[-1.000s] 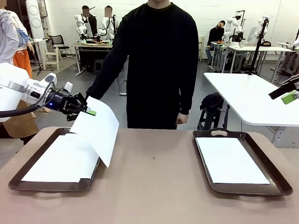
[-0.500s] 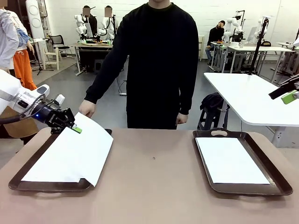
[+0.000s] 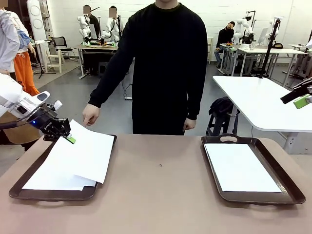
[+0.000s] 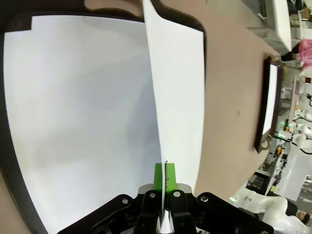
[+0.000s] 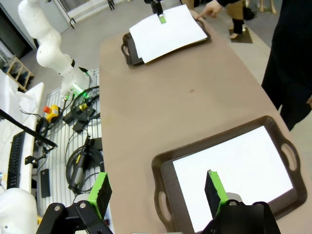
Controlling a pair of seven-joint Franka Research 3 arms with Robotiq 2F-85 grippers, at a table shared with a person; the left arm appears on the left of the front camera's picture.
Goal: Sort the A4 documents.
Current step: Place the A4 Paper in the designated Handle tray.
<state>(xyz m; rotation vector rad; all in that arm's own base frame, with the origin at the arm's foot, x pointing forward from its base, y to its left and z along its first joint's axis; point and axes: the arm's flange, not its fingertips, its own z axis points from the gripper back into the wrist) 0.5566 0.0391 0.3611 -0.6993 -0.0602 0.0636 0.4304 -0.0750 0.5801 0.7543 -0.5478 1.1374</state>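
My left gripper point(image 3: 71, 140) pinches the near edge of a sheet point(image 3: 85, 155), which slants over the paper in the left tray point(image 3: 14, 191), its right side close to the rim. My right gripper point(image 5: 156, 193) hangs spread above the right tray point(image 3: 285, 183), where another sheet point(image 3: 241, 166) lies flat.

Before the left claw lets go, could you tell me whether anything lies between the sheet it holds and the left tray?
Nothing visible blocks it. The left claw is shut on the sheet, which slopes over the paper already lying in the left tray. The person's hand hovers beside the sheet's far edge.
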